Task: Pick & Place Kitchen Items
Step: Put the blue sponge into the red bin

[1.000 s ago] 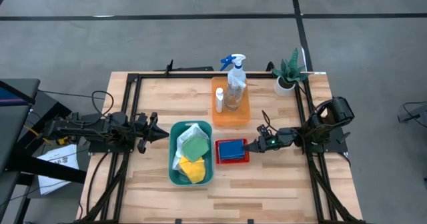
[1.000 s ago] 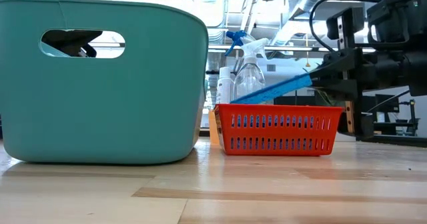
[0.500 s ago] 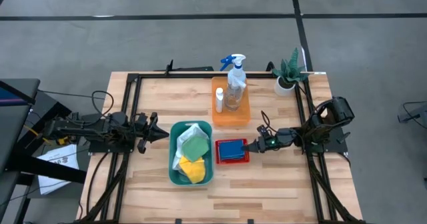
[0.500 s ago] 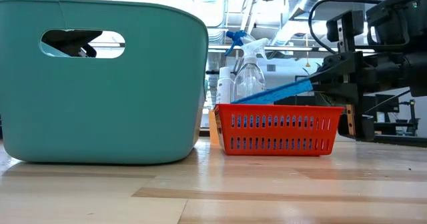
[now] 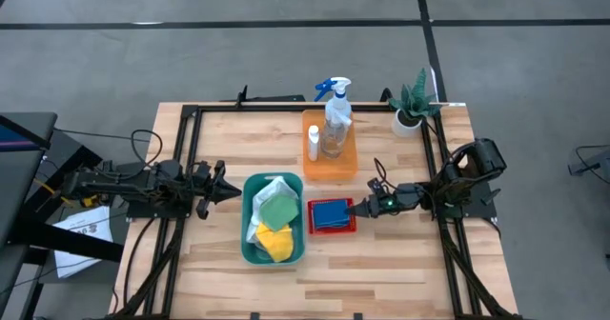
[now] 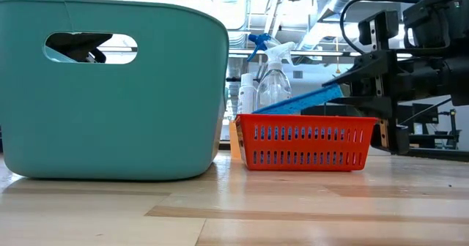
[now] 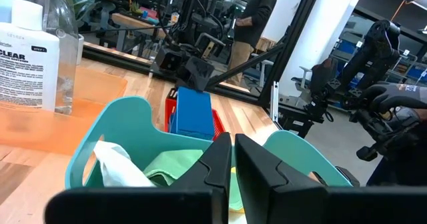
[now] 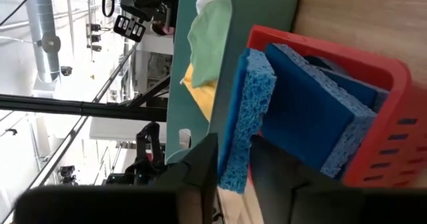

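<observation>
One blue sponge point(image 8: 243, 117), at the fingertips of the right hand point(image 5: 358, 208), partly hides another.

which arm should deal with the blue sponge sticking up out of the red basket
Right. The right gripper is at the red basket, opening at the tilted blue sponge. The left gripper waits beyond the teal bin.

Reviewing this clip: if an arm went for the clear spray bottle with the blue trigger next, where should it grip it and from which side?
Probably the narrow neck just under the blue trigger of the spray bottle, coming in level from the right arm's side. It stands upright in the orange tray, the small white bottle crowds its other side, and the trigger head overhangs the top.
</observation>
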Tool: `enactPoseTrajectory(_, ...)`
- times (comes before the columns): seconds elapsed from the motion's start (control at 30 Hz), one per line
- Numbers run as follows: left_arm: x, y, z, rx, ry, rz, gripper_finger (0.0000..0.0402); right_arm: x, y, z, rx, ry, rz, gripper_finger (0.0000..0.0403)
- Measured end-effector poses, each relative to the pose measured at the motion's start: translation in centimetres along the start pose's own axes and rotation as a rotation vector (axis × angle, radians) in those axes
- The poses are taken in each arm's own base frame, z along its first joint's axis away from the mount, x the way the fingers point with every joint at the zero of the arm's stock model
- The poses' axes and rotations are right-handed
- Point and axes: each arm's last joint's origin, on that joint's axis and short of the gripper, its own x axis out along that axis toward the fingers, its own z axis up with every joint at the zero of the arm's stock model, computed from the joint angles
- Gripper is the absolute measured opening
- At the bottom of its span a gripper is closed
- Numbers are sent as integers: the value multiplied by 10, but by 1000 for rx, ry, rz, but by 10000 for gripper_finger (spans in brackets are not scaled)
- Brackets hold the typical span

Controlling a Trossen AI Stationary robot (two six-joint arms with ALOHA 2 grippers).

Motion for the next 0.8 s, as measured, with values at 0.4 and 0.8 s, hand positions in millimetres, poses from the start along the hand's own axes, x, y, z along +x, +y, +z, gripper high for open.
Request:
enactPoseTrajectory(0.4,0,0,0,0,0,0,16,0,0,0,37,1,-4,177)
enactPoseTrajectory(0.8,0,0,0,0,0,0,16,0,-3,-3,72,16,-32,197)
